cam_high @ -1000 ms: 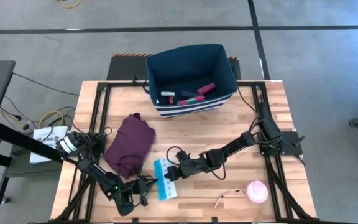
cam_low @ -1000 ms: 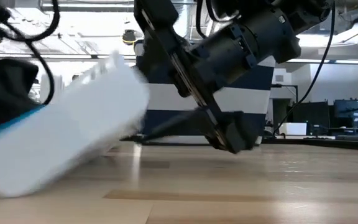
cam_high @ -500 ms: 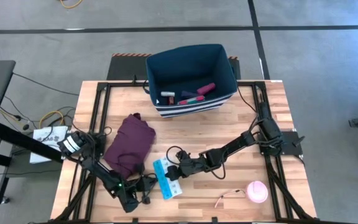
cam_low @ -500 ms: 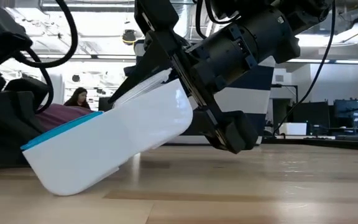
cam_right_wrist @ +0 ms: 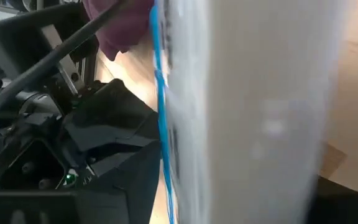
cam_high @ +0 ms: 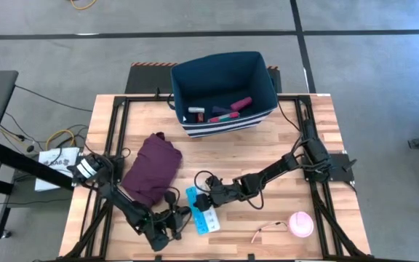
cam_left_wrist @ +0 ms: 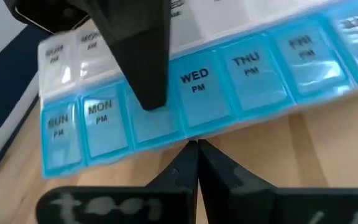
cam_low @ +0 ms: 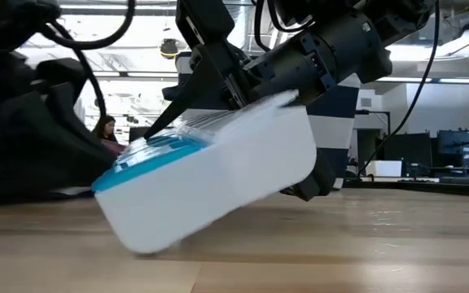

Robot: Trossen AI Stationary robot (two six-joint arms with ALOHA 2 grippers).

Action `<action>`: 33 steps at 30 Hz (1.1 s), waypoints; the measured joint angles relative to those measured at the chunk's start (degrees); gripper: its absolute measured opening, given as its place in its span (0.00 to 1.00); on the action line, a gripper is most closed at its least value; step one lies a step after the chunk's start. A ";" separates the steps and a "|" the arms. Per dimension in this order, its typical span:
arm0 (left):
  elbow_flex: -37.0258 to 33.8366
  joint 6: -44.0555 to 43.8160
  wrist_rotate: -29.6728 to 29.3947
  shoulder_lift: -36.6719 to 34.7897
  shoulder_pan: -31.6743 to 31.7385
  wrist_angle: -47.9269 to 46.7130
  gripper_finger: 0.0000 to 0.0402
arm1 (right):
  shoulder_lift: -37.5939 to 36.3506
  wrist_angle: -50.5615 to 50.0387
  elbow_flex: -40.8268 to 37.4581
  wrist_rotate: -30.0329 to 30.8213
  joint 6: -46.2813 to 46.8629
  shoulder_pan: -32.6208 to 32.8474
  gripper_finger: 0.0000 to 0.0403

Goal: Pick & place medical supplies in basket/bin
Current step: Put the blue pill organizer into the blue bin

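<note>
The light-blue pill organizer strip point(cam_high: 205, 216) sits near the table's near edge, tilted in the low view point(cam_low: 210, 183). My right gripper point(cam_high: 204, 201) reaches in from the table's right and is shut on it. My left gripper point(cam_high: 183, 216) is shut; its tips point(cam_left_wrist: 194, 146) stand at the strip's long edge, by the TUE and WED lids. The pink disc point(cam_high: 301, 224) with its tan cord point(cam_high: 265, 231) lies flat to the right. The dark-blue striped bin point(cam_high: 224, 91) stands at the far edge with small items inside. My left gripper's shut fingertips point(cam_left_wrist: 197, 155) meet the strip's long edge point(cam_left_wrist: 191, 134), coming level from the table's left; I cannot tell whether they touch it. My right gripper pinches the strip across its width. One finger point(cam_left_wrist: 143, 59) lies over the TUE lid; the other is hidden beneath. The fingers come slanting from the table's right. The strip is tilted, its low corner point(cam_low: 141, 242) at the table.
A maroon cloth point(cam_high: 151, 169) lies bunched just left of the strip, beside my left arm. Bare wood stretches between the strip and the bin. Black frame rails run along both table sides. A person shows in the room behind point(cam_low: 104, 130).
The strip has swung about and shifted toward the table's right; its raised end stays in my right gripper while the low end slid along the wood. My left gripper has moved toward the table's right, following the strip.
</note>
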 joint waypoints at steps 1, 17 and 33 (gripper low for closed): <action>0.05 0.02 0.14 0.00 0.41 0.19 0.00 | 0.00 0.00 0.00 -0.11 -0.06 0.00 0.49; 0.27 -10.57 -3.36 -14.66 -2.80 -24.80 0.00 | -4.27 0.63 -0.15 -2.20 -12.90 -0.21 0.37; 0.27 -3.27 -22.74 -66.94 -4.38 -44.63 0.00 | -34.71 1.62 -0.02 16.31 -52.42 -5.80 0.33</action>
